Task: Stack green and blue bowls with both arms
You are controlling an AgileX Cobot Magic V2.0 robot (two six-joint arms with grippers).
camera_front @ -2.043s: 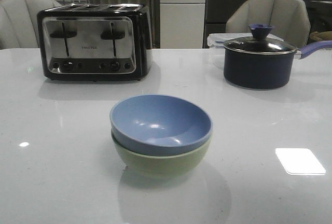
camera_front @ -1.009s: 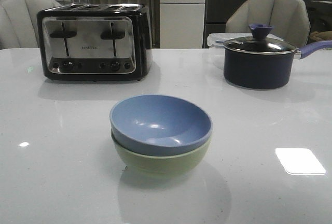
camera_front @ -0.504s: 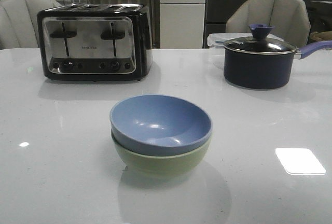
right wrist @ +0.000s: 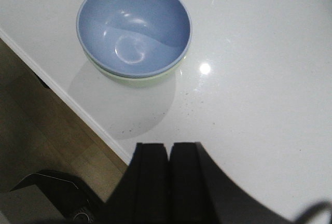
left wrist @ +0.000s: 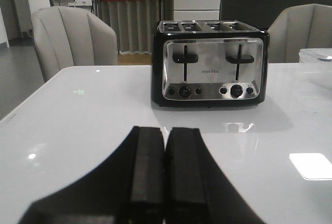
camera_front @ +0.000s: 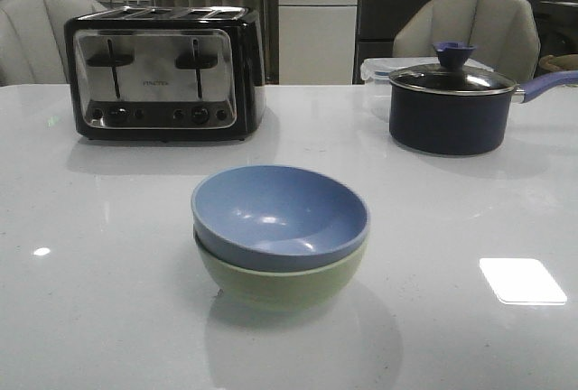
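Blue bowl (camera_front: 279, 214) nested in green bowl (camera_front: 280, 282), mid tabletop (camera_front: 108, 300). Left pincer (left wrist: 165, 182) and right pincer (right wrist: 168, 182) closed, empty, clear of both. Little risk; careless sweep could knock stack toward near edge.

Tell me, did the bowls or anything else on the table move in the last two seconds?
No, nothing visibly moved. The blue bowl sits nested in the green bowl just as it did before, and the toaster and the dark pot are in the same spots at the back of the table. No arm shows in the front view then or now.
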